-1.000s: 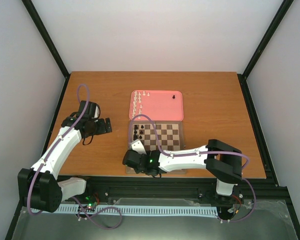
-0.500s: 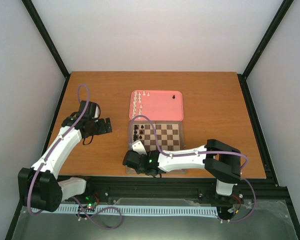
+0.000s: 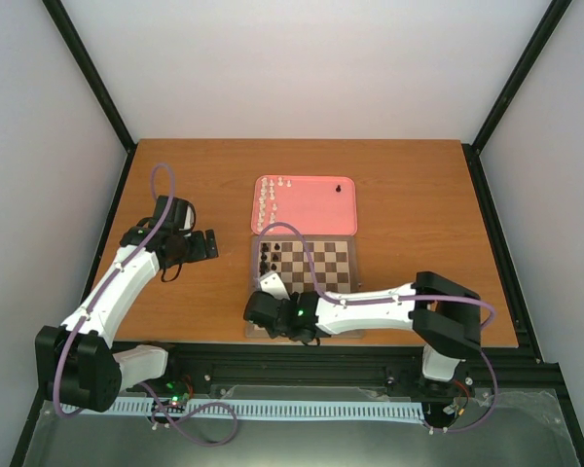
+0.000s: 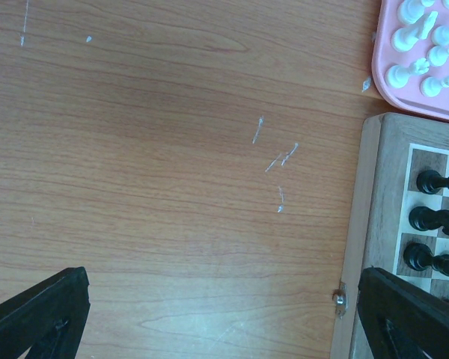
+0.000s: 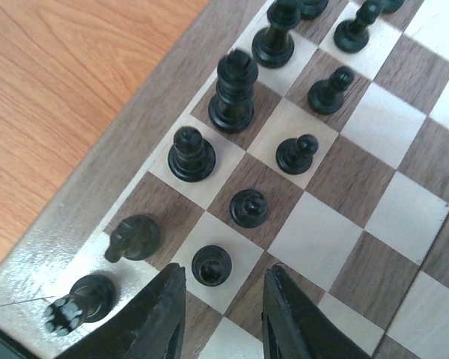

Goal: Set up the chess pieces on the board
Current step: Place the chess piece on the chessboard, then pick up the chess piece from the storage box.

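The board (image 3: 353, 263) lies at the table's near middle, with black chess pieces (image 3: 265, 258) in its two left columns. My right gripper (image 5: 226, 271) hovers low over the board's near-left corner (image 5: 52, 224) and is open. A black pawn (image 5: 212, 265) stands free on a light square just ahead of the fingertips, nearer the left finger (image 5: 161, 314). Around it stand a knight (image 5: 135, 238), a rook (image 5: 82, 299), a bishop (image 5: 191, 155) and more pawns (image 5: 248, 207). My left gripper (image 4: 223, 277) is open over bare table, left of the board (image 4: 374, 224).
Behind the board lies a pink tray (image 3: 311, 199) with several white pieces (image 3: 266, 199) along its left side and one black piece (image 3: 339, 187) at its back right. The left wrist view shows the tray's corner (image 4: 385, 82) with white pieces (image 4: 415, 45). My right arm (image 3: 370, 304) crosses the board's right edge.
My right gripper's jaws have spread apart, leaving the black pawn standing on its square, and that arm has shifted slightly right. The left arm has not moved.
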`<state>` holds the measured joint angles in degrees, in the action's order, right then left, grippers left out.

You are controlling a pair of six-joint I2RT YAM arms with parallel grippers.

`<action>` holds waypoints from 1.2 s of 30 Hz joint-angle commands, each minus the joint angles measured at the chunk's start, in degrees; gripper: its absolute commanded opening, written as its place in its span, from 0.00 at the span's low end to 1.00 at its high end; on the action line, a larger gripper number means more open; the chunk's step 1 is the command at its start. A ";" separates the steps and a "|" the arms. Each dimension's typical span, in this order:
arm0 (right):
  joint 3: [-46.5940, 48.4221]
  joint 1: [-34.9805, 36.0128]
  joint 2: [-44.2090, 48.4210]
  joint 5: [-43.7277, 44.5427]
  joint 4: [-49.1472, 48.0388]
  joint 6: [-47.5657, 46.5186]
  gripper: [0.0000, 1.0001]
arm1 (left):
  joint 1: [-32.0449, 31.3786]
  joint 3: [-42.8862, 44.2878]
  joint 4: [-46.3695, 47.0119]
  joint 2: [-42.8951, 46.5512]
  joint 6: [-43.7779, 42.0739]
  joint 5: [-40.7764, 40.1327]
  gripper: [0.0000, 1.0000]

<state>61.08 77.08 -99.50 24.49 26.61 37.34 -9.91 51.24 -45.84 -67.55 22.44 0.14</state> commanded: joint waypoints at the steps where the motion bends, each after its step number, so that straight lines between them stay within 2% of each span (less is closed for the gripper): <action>1: 0.67 -0.02 4.60 2.43 0.94 -0.20 0.30 | 0.16 0.35 0.90 0.05 0.57 -0.76 1.00; 6: 2.35 0.00 10.11 2.31 5.13 -1.11 0.31 | 0.16 0.53 1.01 0.05 0.61 -0.67 1.00; 9: 4.02 -0.74 13.75 4.59 9.23 -0.97 0.36 | 0.15 0.74 1.10 -0.04 0.59 -0.38 1.00; 12: 6.37 -6.28 15.64 2.70 12.19 -2.86 0.37 | 0.16 0.82 1.19 -0.20 0.59 -0.08 1.00; 16: 11.11 -17.86 14.12 -2.36 12.42 -8.46 0.37 | 0.16 1.41 1.04 -0.79 0.64 0.35 1.00; 21: 21.78 -32.70 4.16 -7.20 12.89 -15.90 0.34 | 0.16 2.83 0.82 -1.97 0.81 0.75 1.00; 24: 27.54 -38.79 -3.12 -8.34 11.98 -17.58 0.29 | 0.16 3.41 0.84 -2.34 1.36 1.11 1.00; 31: 41.92 -47.99 -19.59 -11.48 11.39 -20.37 0.24 | 0.16 4.75 1.61 -3.27 1.88 2.41 1.00; 36: 50.91 -50.80 -29.01 -13.12 12.24 -23.20 0.24 | 0.15 5.65 2.09 -5.92 1.26 1.28 1.00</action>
<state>105.86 27.57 -124.03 12.91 37.58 17.63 -9.91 54.24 -45.28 -71.44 23.38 1.74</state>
